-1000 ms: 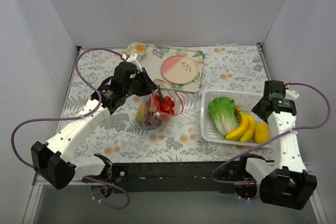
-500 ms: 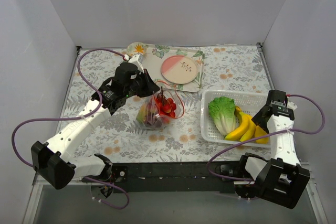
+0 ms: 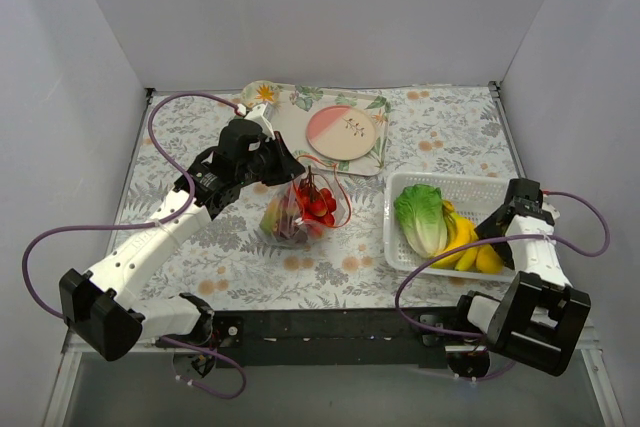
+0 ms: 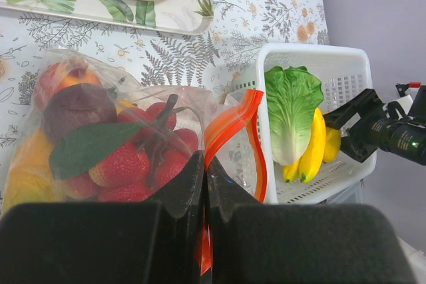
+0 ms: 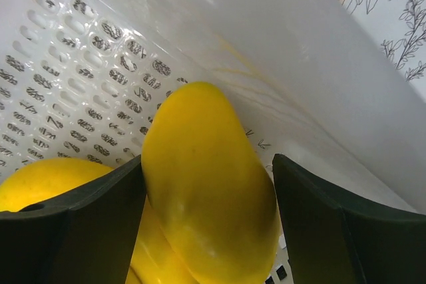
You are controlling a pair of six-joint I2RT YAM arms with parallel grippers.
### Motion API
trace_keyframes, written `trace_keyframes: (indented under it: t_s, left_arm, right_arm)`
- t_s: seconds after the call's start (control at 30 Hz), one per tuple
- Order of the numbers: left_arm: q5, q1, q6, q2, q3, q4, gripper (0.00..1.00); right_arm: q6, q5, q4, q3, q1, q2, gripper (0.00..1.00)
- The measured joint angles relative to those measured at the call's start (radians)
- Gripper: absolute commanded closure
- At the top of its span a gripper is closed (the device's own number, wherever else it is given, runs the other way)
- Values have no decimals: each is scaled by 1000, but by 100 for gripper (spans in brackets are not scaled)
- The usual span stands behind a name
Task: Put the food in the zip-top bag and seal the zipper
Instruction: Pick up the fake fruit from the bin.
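1. The clear floppy plastic zip-top bag (image 3: 292, 217) is seen on the floral-patterned table cover (image 3: 190, 132), left of the white slotted plastic basket (image 3: 440, 183) and just on the near side of the leaf-printed serving tray (image 3: 300, 100).
2. Inside the bag, small red toy fruits (image 4: 116, 167) are packed with a dark purple fruit (image 4: 76, 108), a green leaf (image 4: 90, 147) and an orange-yellow fruit (image 4: 20, 174).
3. The left gripper (image 4: 204, 164) is pressed together on the bag's mouth edge, with the thin red-orange zipper strip (image 4: 229, 121) pinched between its black fingers.
4. Beyond the fingers, the strip is bowed into two separate bands, so that part of the mouth is not closed.
5. The right gripper (image 5: 208, 164) is lowered into the near right corner of the basket, its fingers spread on either side of a smooth yellow lemon-like fruit (image 5: 206, 217).
6. The left finger (image 5: 73, 221) is seen against the fruit's side, while a narrow gap is left at the right finger.
7. A green toy lettuce (image 3: 420, 215) and yellow bananas (image 3: 455, 237) are also lying in the basket.
8. A round pink-and-cream plate (image 3: 343, 130) is resting on the tray.
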Motion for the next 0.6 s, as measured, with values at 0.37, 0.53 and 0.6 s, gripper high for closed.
trace_keyframes:
  t_s: [0.37, 0.53, 0.6]
  left_arm:
    - [0, 0, 0, 0, 0, 0, 100]
    - [-1, 0, 0, 0, 0, 0, 100]
    - [-1, 0, 0, 0, 0, 0, 100]
  right_arm:
    - [3, -20, 20, -31, -1, -19, 79]
    - [-10, -43, -32, 59, -1, -80, 87]
    - [-16, -50, -41, 93, -1, -106, 89]
